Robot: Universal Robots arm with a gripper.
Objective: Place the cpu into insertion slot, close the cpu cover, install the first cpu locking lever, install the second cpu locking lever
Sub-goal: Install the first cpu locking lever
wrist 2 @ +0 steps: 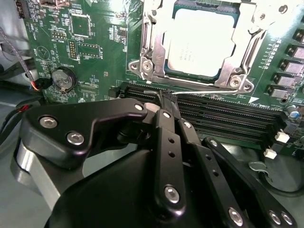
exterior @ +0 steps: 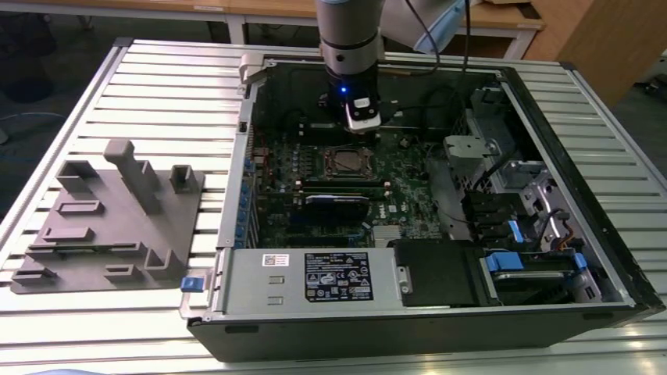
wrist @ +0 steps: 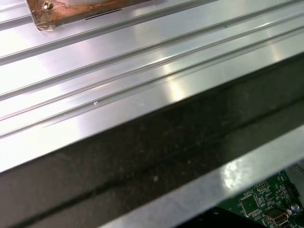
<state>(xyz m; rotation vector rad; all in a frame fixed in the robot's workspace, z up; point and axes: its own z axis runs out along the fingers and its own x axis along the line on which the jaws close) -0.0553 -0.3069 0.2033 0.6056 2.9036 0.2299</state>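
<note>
Here, in the second wrist view, the gripper [wrist 2: 167, 97] is pressing its fingers together, touching a thin locking lever [wrist 2: 209, 87] beside the insertion slot [wrist 2: 147, 66]. The cpu [wrist 2: 202, 40] is sitting in that slot, framed by the cpu cover [wrist 2: 249, 33]. Around the slot, the open computer case [exterior: 583, 258] is resting on a ribbed metal table [exterior: 167, 86]; its white label is too small to read. Beside the case, a grey fixture block [exterior: 109, 219] is lying.

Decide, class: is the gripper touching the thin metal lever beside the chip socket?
Touching. In the second wrist view the gripper's closed fingertips meet the end of the thin lever running along the edge of the cover, with no gap visible.
</note>
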